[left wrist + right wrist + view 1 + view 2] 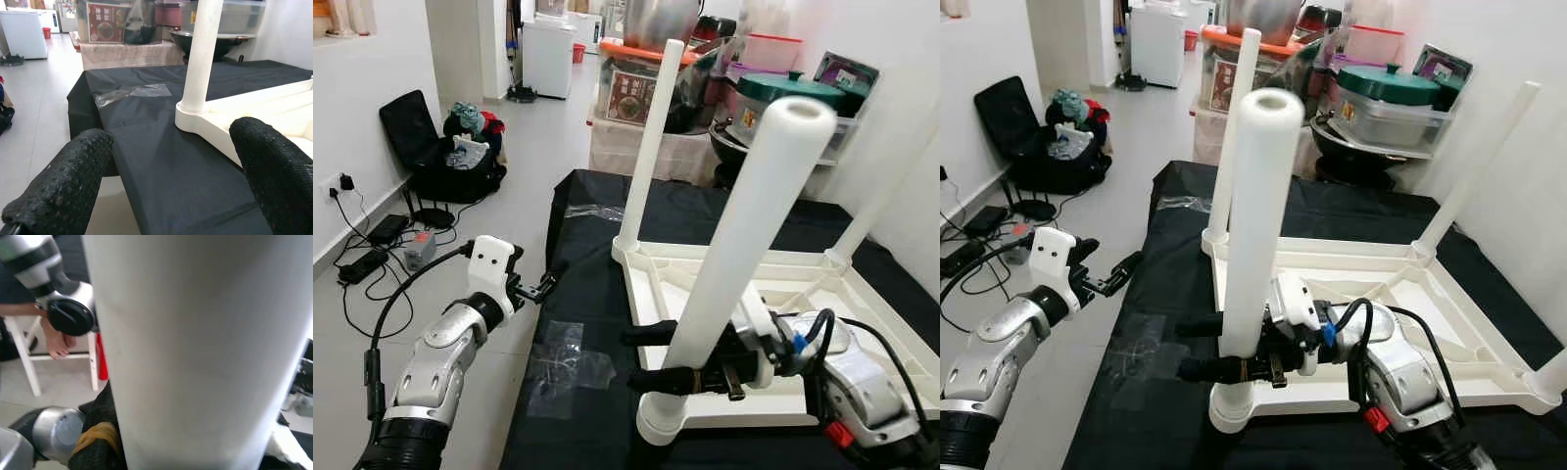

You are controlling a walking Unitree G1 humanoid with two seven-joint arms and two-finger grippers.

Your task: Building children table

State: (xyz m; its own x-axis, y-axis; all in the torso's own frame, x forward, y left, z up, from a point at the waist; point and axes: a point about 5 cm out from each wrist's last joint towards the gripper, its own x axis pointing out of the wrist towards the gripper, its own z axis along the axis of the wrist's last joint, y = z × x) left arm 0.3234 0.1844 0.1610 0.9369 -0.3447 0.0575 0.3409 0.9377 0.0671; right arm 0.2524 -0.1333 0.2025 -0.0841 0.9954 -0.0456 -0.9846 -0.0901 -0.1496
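While the upturned white tabletop [783, 294] lies flat on the black-covered table [587, 323], the near leg [1255, 225] stands in its corner socket [1234, 406], long axis nearly vertical with a slight lean, and the right claw [1219, 345] sits right at its lower end, just above the socket. Right claw's two black fingers [651, 335] reach in level from the robot's right, one each side of the leg and closed against it; leg held low. Right forearm lies low over the tabletop, wrist roughly horizontal, square to the leg's axis. Right wrist view: white tube close up between the fingers. Right arm clearly the nearer one; any seating or twisting of this leg is, by my reading, its job, push going straight down the axis into the socket. Left claw [540, 288] hangs off the table's left edge, well apart from the leg, fingers spread wide, holding nothing, pointing toward the far-left leg [201, 54]. Left forearm raised, angled in toward the table. Two more legs already upright at the far corners
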